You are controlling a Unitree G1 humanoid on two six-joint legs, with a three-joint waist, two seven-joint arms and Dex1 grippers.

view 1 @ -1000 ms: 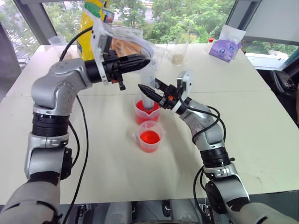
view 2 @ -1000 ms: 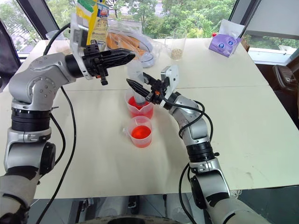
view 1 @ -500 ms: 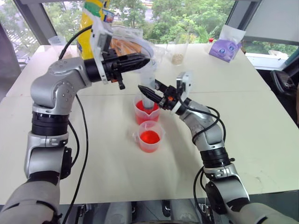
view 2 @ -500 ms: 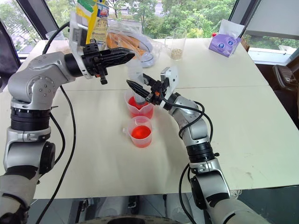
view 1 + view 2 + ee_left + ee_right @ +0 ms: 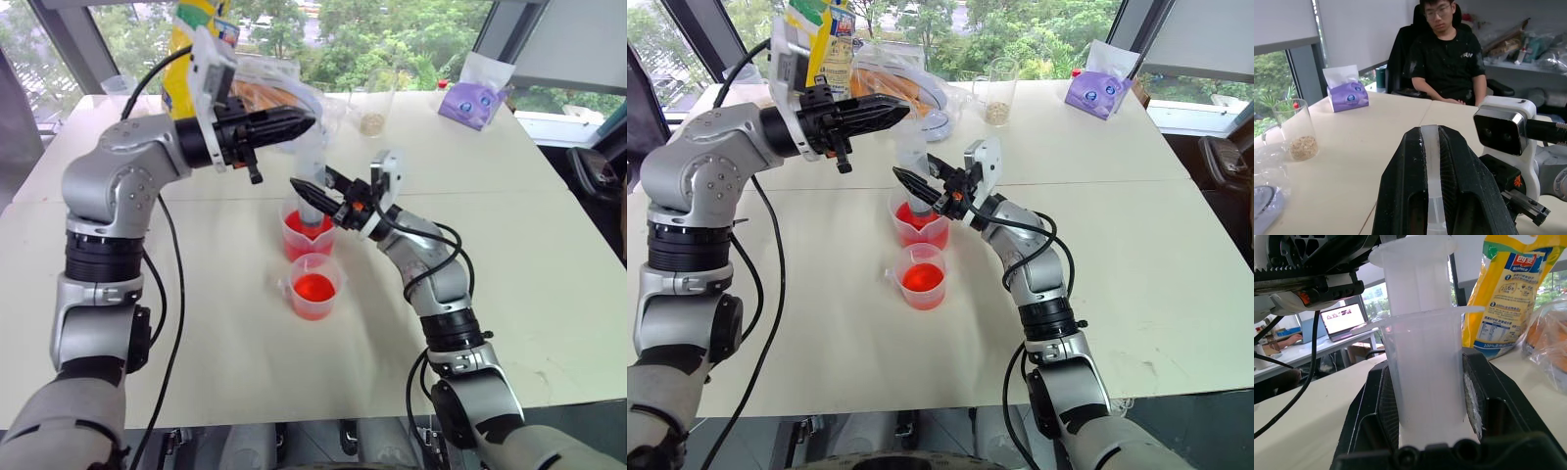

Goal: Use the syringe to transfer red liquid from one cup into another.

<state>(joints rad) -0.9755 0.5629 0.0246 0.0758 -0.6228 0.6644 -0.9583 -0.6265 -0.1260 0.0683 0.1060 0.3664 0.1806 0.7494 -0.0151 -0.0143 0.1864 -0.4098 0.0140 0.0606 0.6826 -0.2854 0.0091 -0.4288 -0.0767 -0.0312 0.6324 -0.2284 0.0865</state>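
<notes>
The syringe (image 5: 312,159) stands upright with its lower end inside one cup (image 5: 306,238), the taller one holding red liquid (image 5: 296,223). My right gripper (image 5: 306,192) is shut on the syringe barrel (image 5: 1425,362) just above the cup's rim. From the left, my left gripper (image 5: 307,124) reaches in level and is shut on the plunger's top, a clear strip between its fingers (image 5: 1400,196). In front of the tall cup stands another, shorter cup (image 5: 314,287) with a side tab, also showing red. The syringe's tip is hidden inside the cup.
At the table's far side are a yellow bag (image 5: 191,39), a clear plastic bag of bread (image 5: 269,90), a glass with beige grains (image 5: 372,110) and a purple tissue pack (image 5: 473,101). A person (image 5: 1449,54) sits beyond the table's right end.
</notes>
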